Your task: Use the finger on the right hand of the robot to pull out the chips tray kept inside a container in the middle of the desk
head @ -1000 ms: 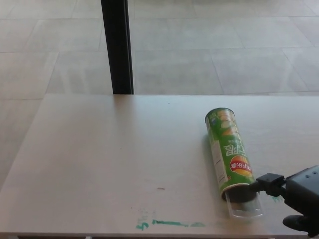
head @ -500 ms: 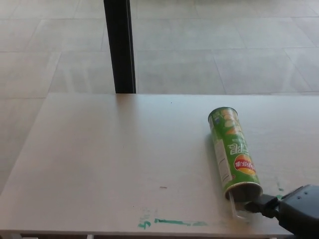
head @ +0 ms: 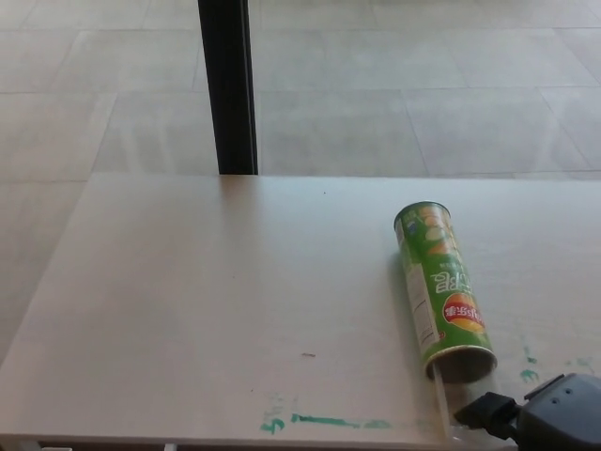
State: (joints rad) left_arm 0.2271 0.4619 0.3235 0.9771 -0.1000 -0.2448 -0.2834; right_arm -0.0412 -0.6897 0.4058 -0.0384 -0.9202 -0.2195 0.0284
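Below, a pale table [head: 188, 301] with green marks [head: 319, 421] fronts tiled floor [head: 423, 85] and a black post [head: 228, 85]; whether the right hand [head: 545, 423] is clenched cannot be told.

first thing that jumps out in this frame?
The green chips can lying on its side right of centre on the pale desk, open end toward the robot. The black right hand sits at the bottom right corner, just below that mouth. A black post stands behind the desk.

**Surfaces and finishes**

The tabletop [head: 207, 310] looks smooth and matt, pale, smeared with green marks. The chips container [head: 439, 291] has a glossy printed wrap; the tray [head: 449, 404] is clear plastic. The right hand [head: 545, 423] is matt black plastic.
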